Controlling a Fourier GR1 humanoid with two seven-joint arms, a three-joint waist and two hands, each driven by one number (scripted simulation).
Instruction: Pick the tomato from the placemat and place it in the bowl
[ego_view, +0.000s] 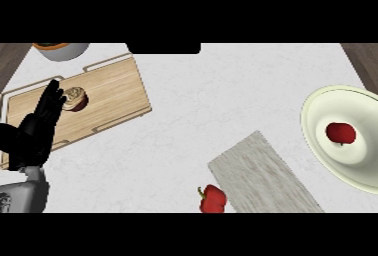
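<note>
My left hand (38, 125) stands at the counter's left edge, fingers straight, together and pointing up and away from me, over the near-left part of a wooden tray (111, 92). The grey forearm (26, 192) rises from the lower left corner. The hand holds nothing. My right hand is out of view.

One tomato (340, 133) sits inside the one cream bowl (325, 107) at the counter's right edge, resting near the bowl's centre. One grey placemat (262, 175) lies tilted at the near edge of the counter, right of centre, with nothing on its visible top. One red pepper (212, 199) lies on the white counter (214, 95) just beside the placemat's near-left edge, partly cut by the lower limit of the view.

On the tray, one small round item, brown and cream like a cupcake (76, 98), sits just beside my fingertips; I cannot tell whether they touch it. One pale cup-like vessel with an orange rim (60, 50) shows at the far left corner, only partly in view.
</note>
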